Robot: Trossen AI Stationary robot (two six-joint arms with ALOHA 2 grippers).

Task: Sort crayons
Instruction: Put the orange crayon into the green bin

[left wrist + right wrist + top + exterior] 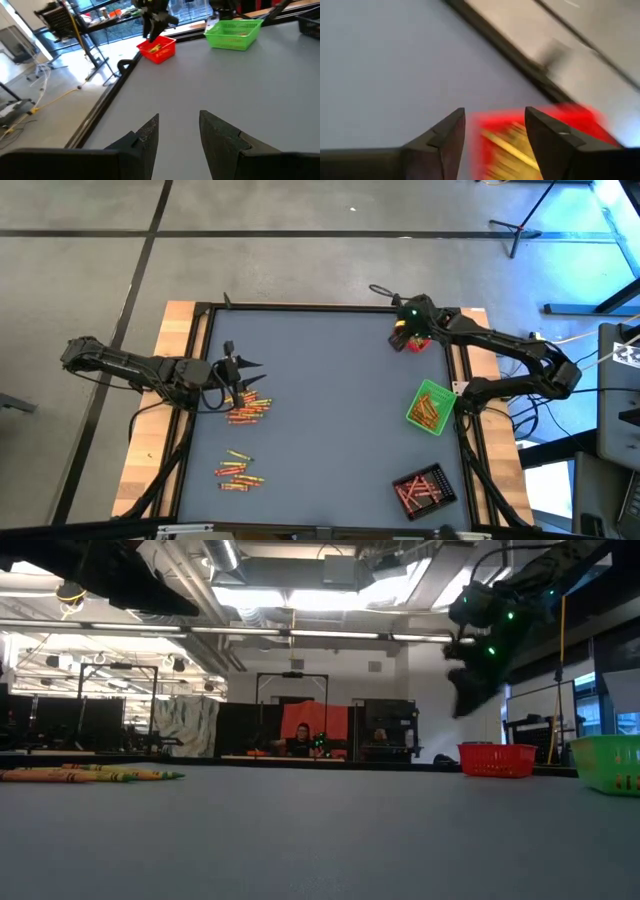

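Two loose heaps of crayons (248,410) (238,472) lie flat on the grey mat at the left; the low view shows them as a row (90,776). My left gripper (240,372) (179,132) hovers open just beyond the farther heap, with nothing between its fingers. My right gripper (405,330) (495,130) hangs open above the red tray (415,343) (555,125) at the far right. Nothing is between its fingers. Yellow crayons (505,145) lie in that tray below them.
A green tray (431,407) (233,33) with crayons stands at the right edge. A black tray (423,489) with red crayons stands at the near right. The mat's middle (330,400) is bare. A raised dark frame (330,307) borders the table.
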